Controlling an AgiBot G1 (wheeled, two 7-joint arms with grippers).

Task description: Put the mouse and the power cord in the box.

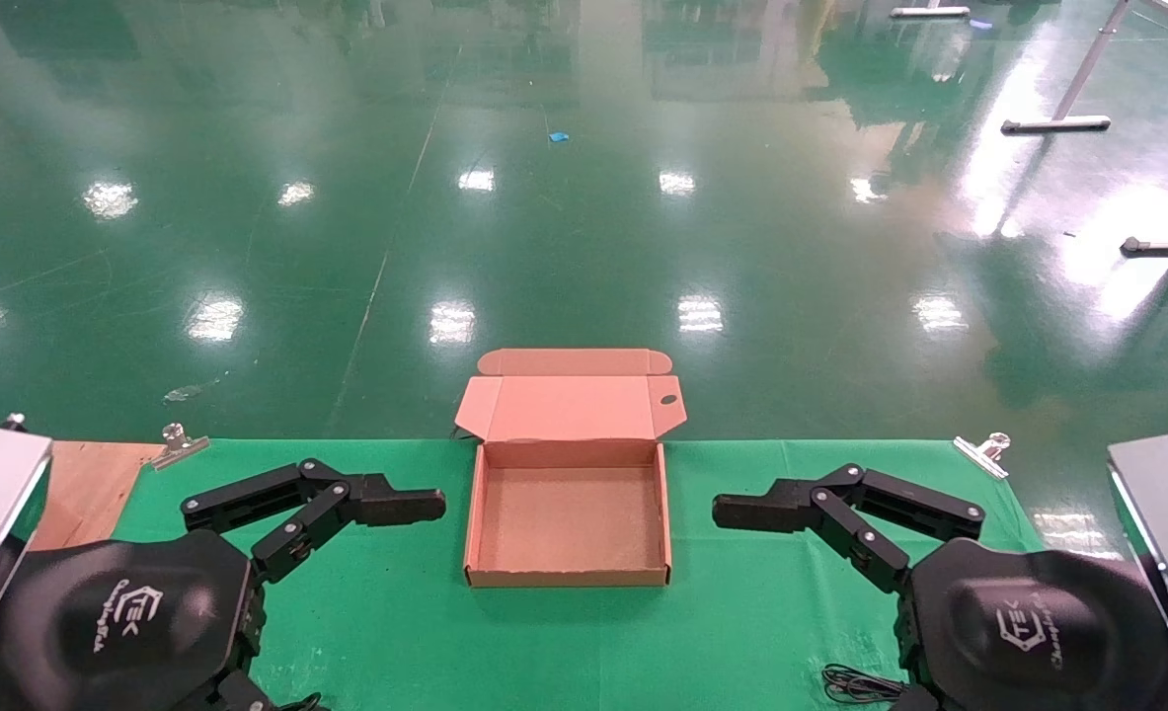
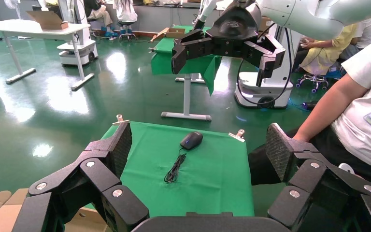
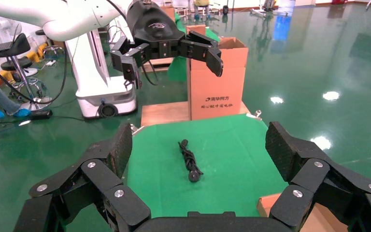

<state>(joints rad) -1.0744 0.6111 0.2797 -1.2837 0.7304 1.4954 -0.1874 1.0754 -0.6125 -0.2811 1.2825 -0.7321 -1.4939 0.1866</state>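
1. The green table cover (image 1: 741, 612) spreads under both arms, running out past each pincer to its own side.
2. The box (image 1: 569, 578) sits open and empty between the two pincers, its lid flap standing up at the far side.
3. The left gripper (image 1: 435, 505) hovers just left of the box, its fingers spread wide apart and holding nothing.
4. The right gripper (image 1: 722, 513) hovers just right of the box, likewise spread wide and holding nothing.
5. The power cord (image 3: 189, 162) lies bundled on the cloth in the right wrist view, straight ahead of that pincer's fingers, well apart.
6. The mouse (image 2: 191, 140) rests on the cloth ahead of the left pincer, its cable (image 2: 175, 169) trailing back toward the fingers.
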